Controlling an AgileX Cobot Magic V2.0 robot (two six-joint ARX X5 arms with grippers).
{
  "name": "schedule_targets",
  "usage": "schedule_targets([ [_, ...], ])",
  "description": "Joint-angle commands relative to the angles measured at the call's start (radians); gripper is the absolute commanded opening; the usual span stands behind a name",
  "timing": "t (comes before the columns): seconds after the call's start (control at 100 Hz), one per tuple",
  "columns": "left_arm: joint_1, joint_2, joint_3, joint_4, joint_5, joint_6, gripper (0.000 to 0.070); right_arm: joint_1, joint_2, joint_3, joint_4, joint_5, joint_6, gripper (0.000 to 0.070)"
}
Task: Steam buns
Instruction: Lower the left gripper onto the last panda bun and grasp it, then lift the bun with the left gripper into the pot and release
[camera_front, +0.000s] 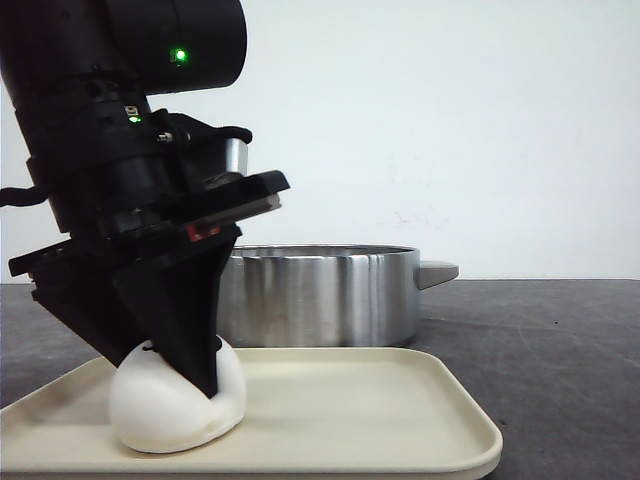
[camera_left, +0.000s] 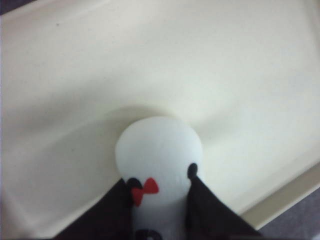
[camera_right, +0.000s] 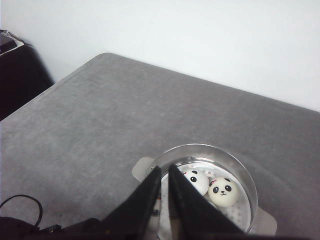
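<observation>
Left gripper (camera_front: 195, 375) was down at lower left of the front view, black fingers (camera_left: 212, 210) clamped on either side of a smooth white dome-shaped bun (camera_front: 170, 405) with black panda ears and a small red bow. The bun sat on the floor of a cream rectangular plastic tray (camera_front: 380, 420) that filled the lower half of that view; it looked slightly squeezed between the fingers. In the left wrist view the same bun (camera_left: 159, 150) showed at lower centre, a finger pressed to each flank, tray floor (camera_left: 200, 65) all round it.

Behind the tray, mid-frame, stood a round brushed-steel steamer pot (camera_front: 330, 295) with a stubby side handle, on a dark grey table (camera_front: 560, 350).

Right gripper (camera_right: 164, 195) hung over that pot (camera_right: 240, 170) at the bottom of the right wrist view, its fingers drawn close with only a thin slit between them, nothing held. Inside the pot, on a perforated tray, lay two more white panda-faced buns side by side: one (camera_right: 223, 192) face fully visible, the other (camera_right: 196, 181) just beside it, partly hidden behind the fingers.
</observation>
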Motion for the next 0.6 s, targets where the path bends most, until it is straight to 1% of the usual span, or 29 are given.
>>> schedule_targets([
  [0.0,-0.012,0.019,0.014,-0.010,-0.012,0.046,0.0000,0.011,0.006,0.020,0.008,0.000,0.014,0.0016],
  [0.1,-0.012,-0.008,0.029,-0.027,-0.011,0.041,0.0000,0.011,0.006,0.020,0.007,0.000,0.014,0.0016],
  [0.23,-0.021,-0.116,0.082,-0.024,-0.014,0.041,0.0000,0.012,0.006,0.020,0.001,-0.002,0.014,0.0016],
  [0.28,-0.021,-0.159,0.114,-0.020,-0.029,0.040,0.0000,0.012,0.006,0.020,-0.005,-0.002,0.014,0.0016],
  [0.37,-0.016,-0.213,0.184,-0.019,-0.081,0.043,0.0000,0.013,0.006,0.020,-0.011,-0.003,0.014,0.0016],
  [0.42,-0.003,-0.220,0.230,-0.021,-0.095,0.050,0.0000,0.015,0.006,0.020,-0.011,-0.003,0.014,0.0016],
  [0.59,0.073,-0.169,0.368,-0.027,-0.095,0.100,0.0000,0.037,0.006,0.020,0.002,-0.002,0.014,0.0016],
])
